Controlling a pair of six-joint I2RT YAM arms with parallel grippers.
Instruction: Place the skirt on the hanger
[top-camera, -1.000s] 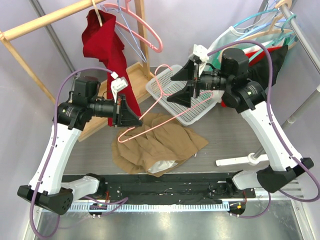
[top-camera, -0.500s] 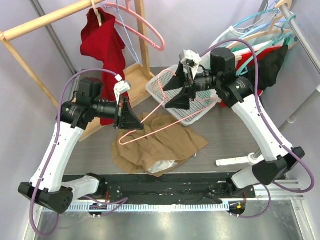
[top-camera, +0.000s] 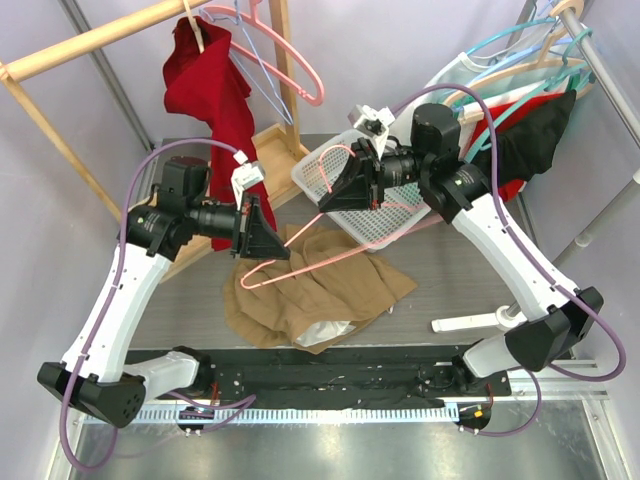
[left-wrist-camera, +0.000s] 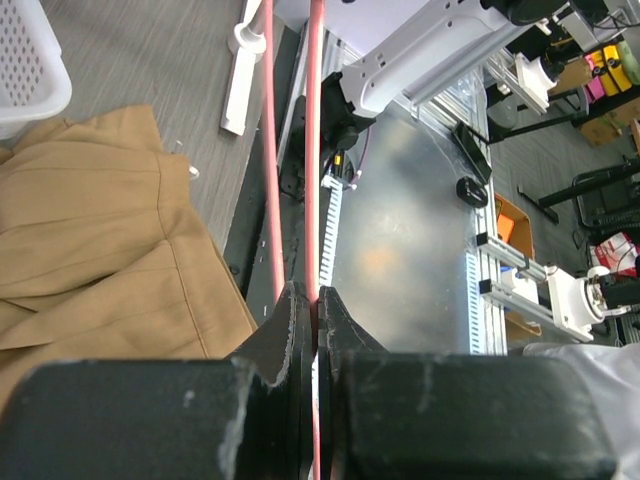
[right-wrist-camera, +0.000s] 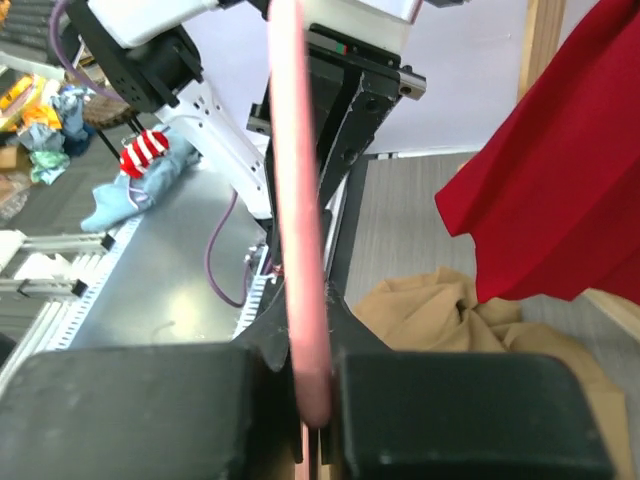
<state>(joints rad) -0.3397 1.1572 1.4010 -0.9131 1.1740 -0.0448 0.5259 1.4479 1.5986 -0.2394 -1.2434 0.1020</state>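
The tan skirt lies crumpled on the table between the two arms, and also shows as the skirt and the skirt. Above it hangs a pink wire hanger, held off the table. My left gripper is shut on the hanger's lower left part; in the left wrist view the hanger runs straight out of my left gripper. My right gripper is shut on the upper part near the hook, and the thick pink hanger sits between the jaws of my right gripper.
A white mesh basket stands behind the skirt. A red garment and another pink hanger hang on the wooden rack at the back left. Several hangers and a dark garment hang at the back right. A white stand lies at the front right.
My right gripper moved slightly left and back onto the hanger and went from open to shut on it. The left gripper kept its hold and shifted the hanger slightly.
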